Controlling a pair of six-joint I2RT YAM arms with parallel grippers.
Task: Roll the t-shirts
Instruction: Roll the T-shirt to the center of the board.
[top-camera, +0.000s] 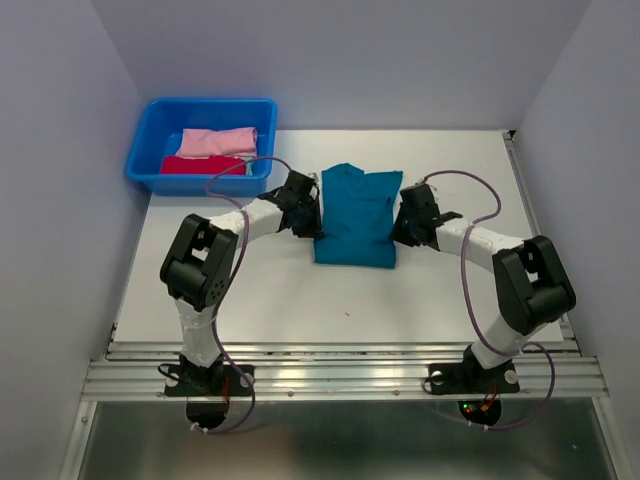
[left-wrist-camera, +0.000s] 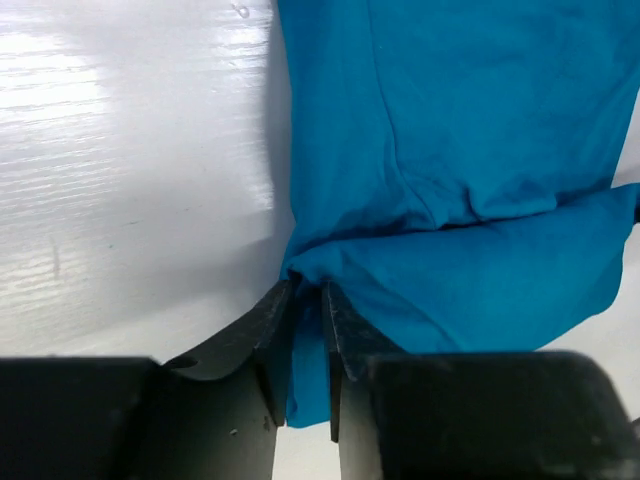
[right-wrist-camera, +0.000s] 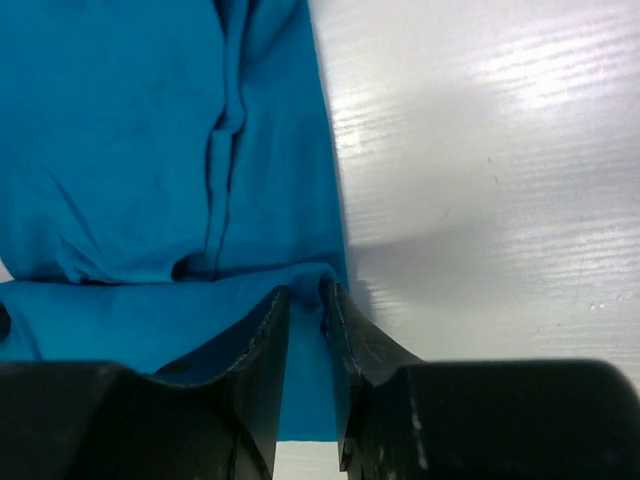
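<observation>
On the white table (top-camera: 280, 300), both arms' fingers are slightly open at the teal t-shirt (top-camera: 355, 215).

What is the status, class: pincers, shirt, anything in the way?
Left pincer and right pincer: cloth between narrow jaws, one on each side edge. Teal shirt part-rolled, near end. Nothing in the way.

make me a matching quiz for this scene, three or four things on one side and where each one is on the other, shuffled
Things:
1. teal-blue cloth t-shirt
2. folded pink cloth bundle
3. folded red cloth bundle
4. left end effector

Places:
A. in the bright-blue plastic tub, nearer the arms
B. at the shirt's left edge
C. flat on the white table, between the arms
D. in the tub, toward the back wall

Pairs: 1-C, 2-D, 3-A, 4-B
</observation>
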